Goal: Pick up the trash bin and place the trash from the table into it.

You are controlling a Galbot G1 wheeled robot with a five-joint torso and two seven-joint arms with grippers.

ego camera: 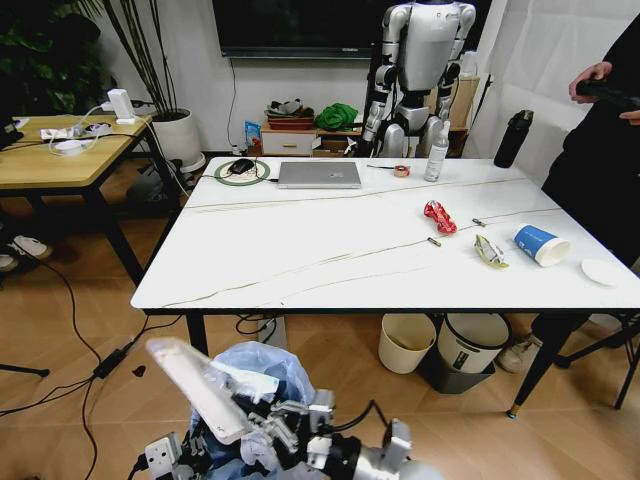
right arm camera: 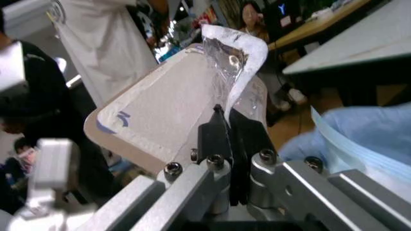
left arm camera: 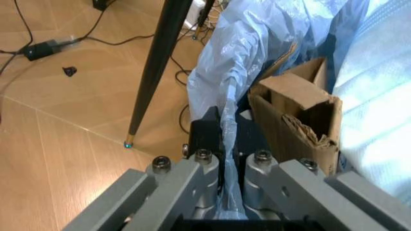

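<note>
Table: white marble-look top, black edge and legs; the landmark for all places below.

Trash bin: on the floor before the table's near edge, lined with a crinkly light-blue bag; a torn brown cardboard box sits inside.

Left gripper: low beside the bin, below the table's near edge, jaws clenched on a fold of the blue liner.

Right gripper: in front of the table, above the bin, pinching the edge of a flat white plastic pouch held tilted over the bag.

Blue-and-white paper cup: lying on its side near the table's right end.

Red wrapper: on the tabletop, right of centre.

Yellowish wrapper: on the tabletop between the red wrapper and the cup.
</note>
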